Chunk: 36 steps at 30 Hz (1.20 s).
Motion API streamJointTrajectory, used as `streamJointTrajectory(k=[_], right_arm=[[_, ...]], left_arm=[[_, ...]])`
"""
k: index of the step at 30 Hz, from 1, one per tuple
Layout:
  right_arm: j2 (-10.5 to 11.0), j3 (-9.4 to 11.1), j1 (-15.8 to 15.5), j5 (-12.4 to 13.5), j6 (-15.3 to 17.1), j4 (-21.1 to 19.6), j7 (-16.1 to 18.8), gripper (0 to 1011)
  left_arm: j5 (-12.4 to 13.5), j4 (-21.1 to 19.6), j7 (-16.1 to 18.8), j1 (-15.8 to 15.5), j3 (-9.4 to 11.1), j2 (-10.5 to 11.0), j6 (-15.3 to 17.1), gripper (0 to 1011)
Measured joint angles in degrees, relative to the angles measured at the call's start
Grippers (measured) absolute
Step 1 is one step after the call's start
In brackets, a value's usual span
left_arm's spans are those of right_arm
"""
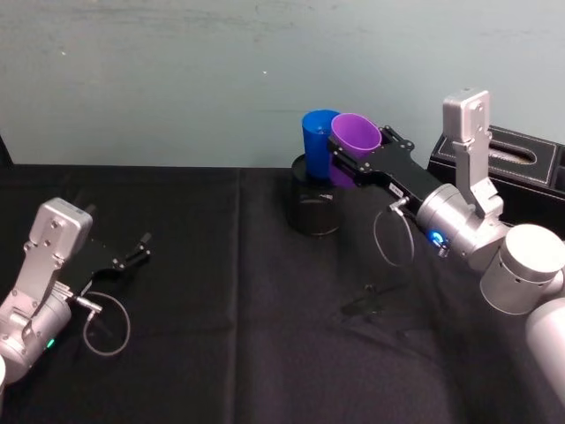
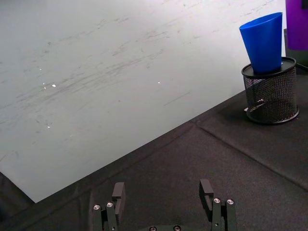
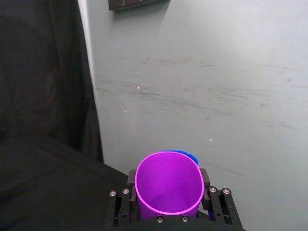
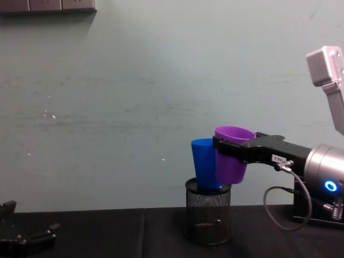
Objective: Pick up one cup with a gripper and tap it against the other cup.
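The right gripper (image 1: pixel 353 152), clamped around the upright purple cup (image 1: pixel 356 132), holds it aloft at the right flank of the blue cup (image 1: pixel 315 146), touching or nearly so, above the mesh pen holder (image 1: pixel 313 210); the left gripper (image 1: pixel 141 249) rests open-jawed, well apart.

Right gripper (image 4: pixel 230 149) gripping purple cup (image 4: pixel 232 167), against blue cup (image 4: pixel 203 161)

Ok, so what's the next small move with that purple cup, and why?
Probably a small nudge toward the robot's left, tapping the blue cup in the mesh pen holder. The right gripper holds the purple cup aloft right beside it; contact isn't clear. The left gripper sits open, parked at left.
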Motion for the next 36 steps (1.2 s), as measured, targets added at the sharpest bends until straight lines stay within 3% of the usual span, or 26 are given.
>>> streamJointTrajectory(k=[28,36], right_arm=[[5.25,0.73,-8.52,1.37,4.63,-12.91,-1.64,733],[5.09,0.66,-8.19,1.31,4.58,-12.46,-1.66,734]], left_arm=[[0.00,0.00,0.00,0.00,0.00,0.00,0.00,1012],[0.00,0.00,0.00,0.00,0.00,0.00,0.00,1011]])
